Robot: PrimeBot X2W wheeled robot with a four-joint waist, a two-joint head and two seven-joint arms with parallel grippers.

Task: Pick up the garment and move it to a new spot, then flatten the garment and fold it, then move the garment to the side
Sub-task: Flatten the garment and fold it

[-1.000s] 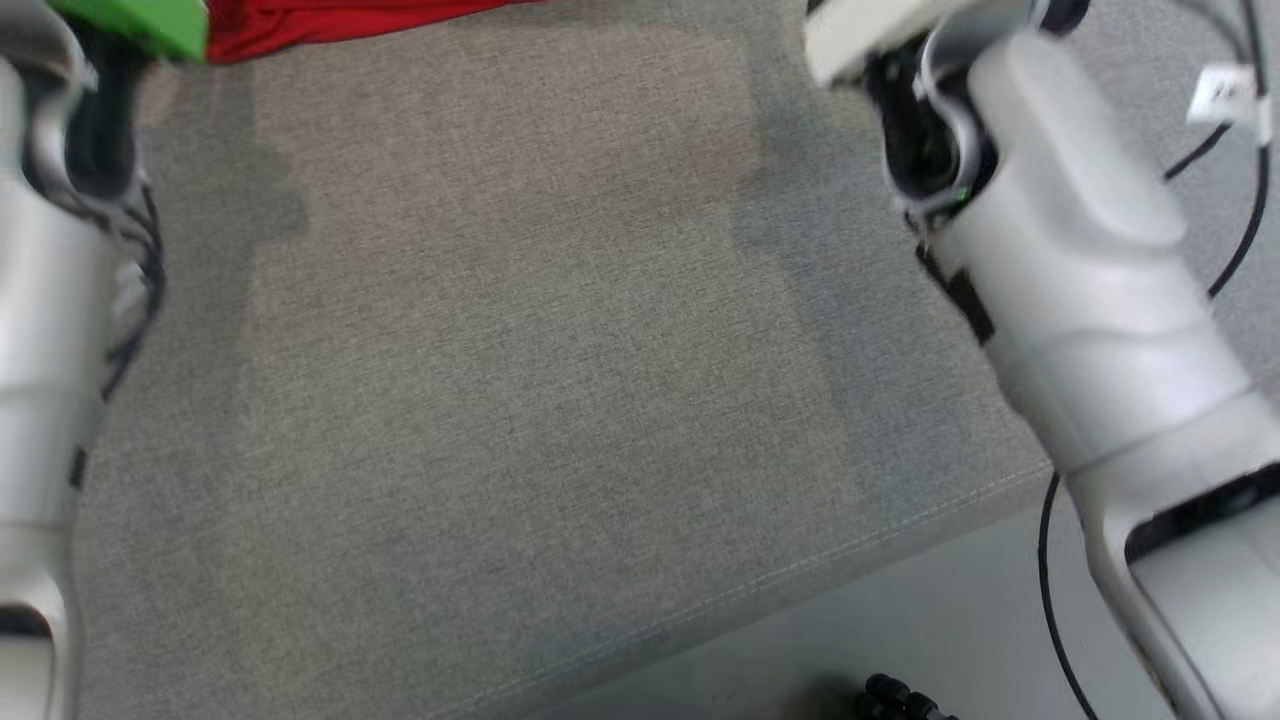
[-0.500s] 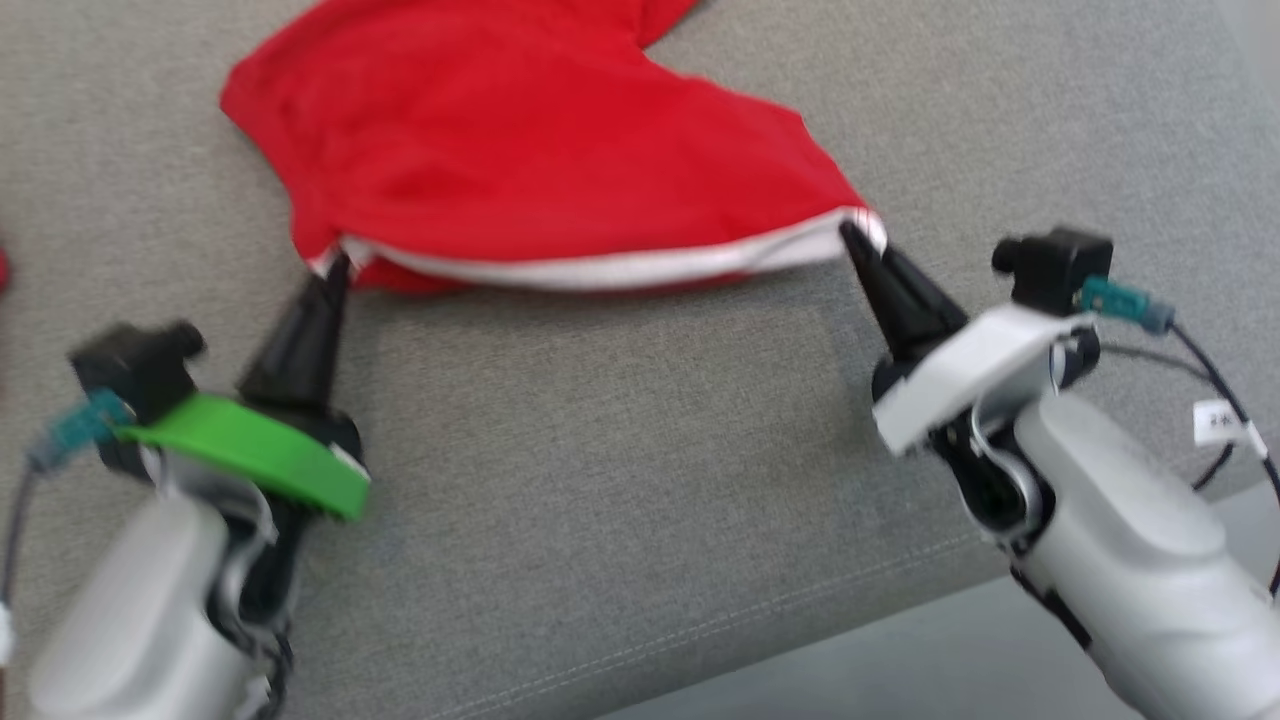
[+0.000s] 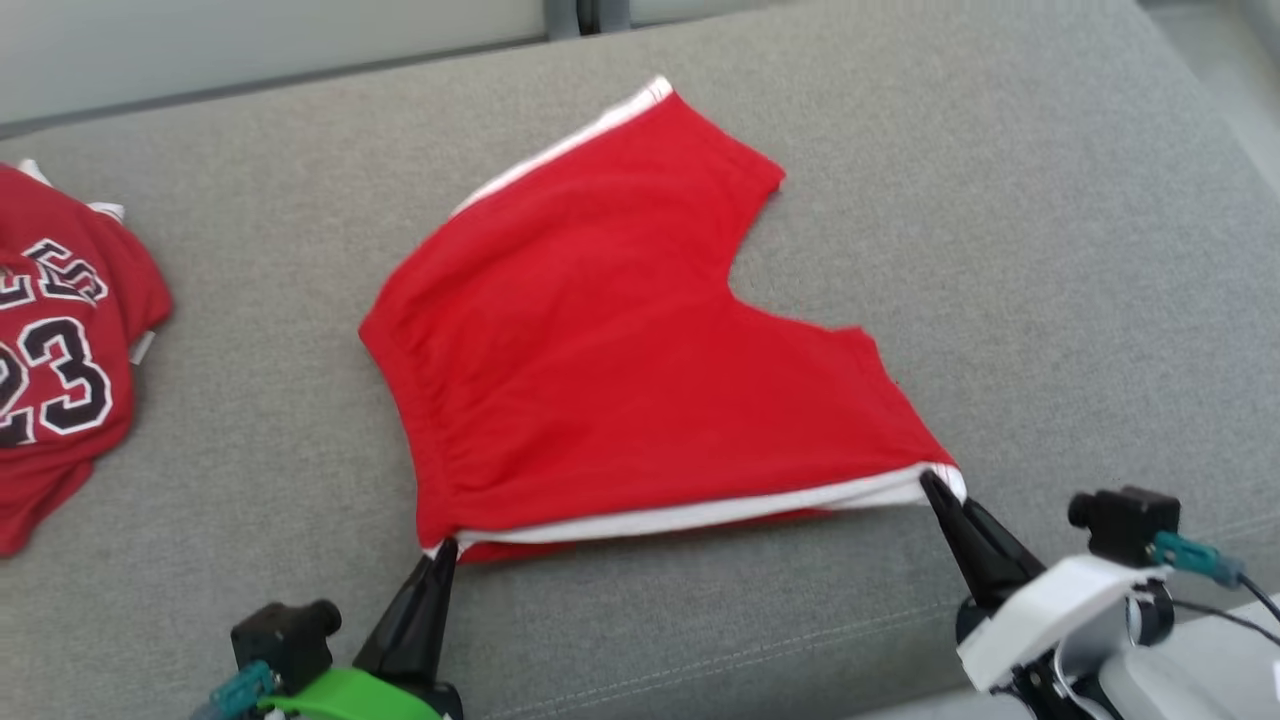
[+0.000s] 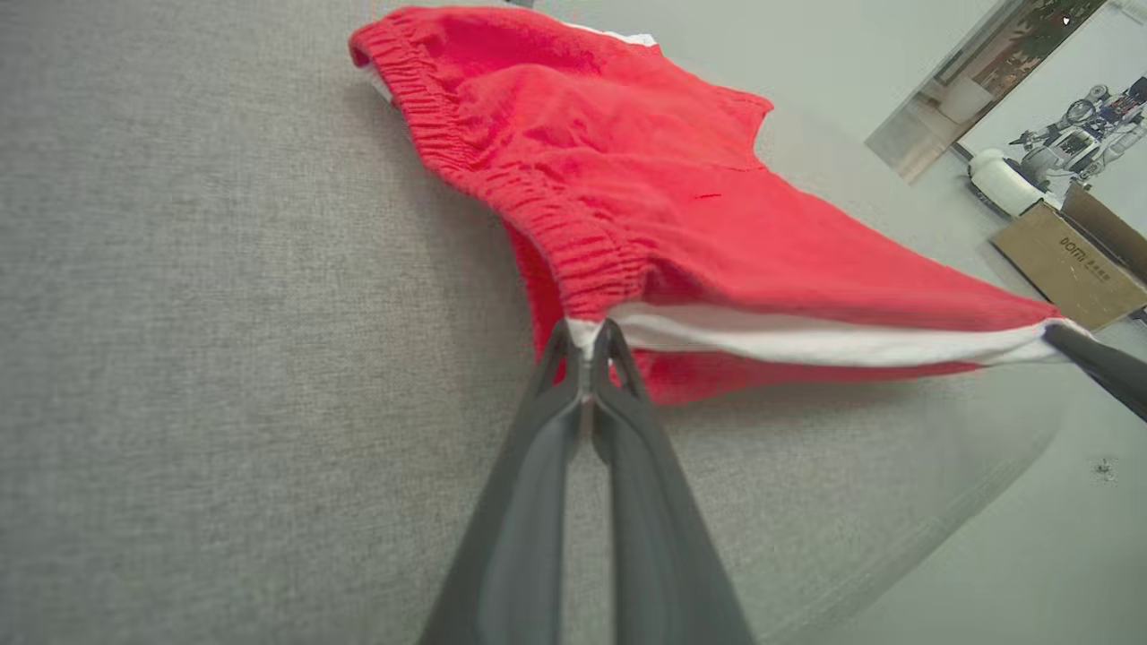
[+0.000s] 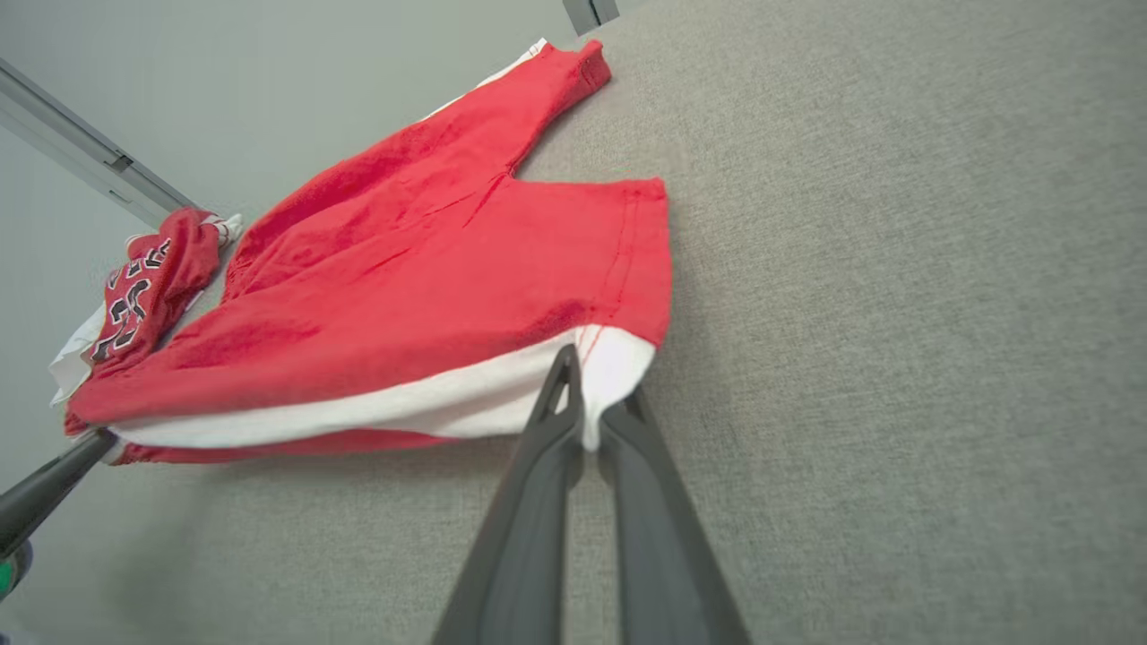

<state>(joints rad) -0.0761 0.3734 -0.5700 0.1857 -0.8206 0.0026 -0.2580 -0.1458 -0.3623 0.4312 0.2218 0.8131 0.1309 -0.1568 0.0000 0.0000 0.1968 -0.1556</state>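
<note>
Red shorts [image 3: 620, 380] lie spread mid-cushion [image 3: 1050, 250]; left gripper [image 3: 442, 552] jaws pinch the waistband corner, right gripper [image 3: 935, 485] jaws pinch the leg-hem corner; white side stripe [image 3: 700, 515] taut between the 2, probably to flatten before folding.

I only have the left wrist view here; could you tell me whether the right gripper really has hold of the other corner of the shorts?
Observer: Yes. The right wrist view shows the right gripper shut on the white-striped hem corner of the red shorts.
Operator: Thank you. Is anything else lying nearby?
Observer: A crumpled red jersey with the number 23 lies on the grey cushion, to the robot's left of the shorts and apart from them.
Operator: And how does the leg cut off at the top of my view lie?
Observer: In the head view that far leg lies flat on the cushion, with its white side stripe showing.
</note>
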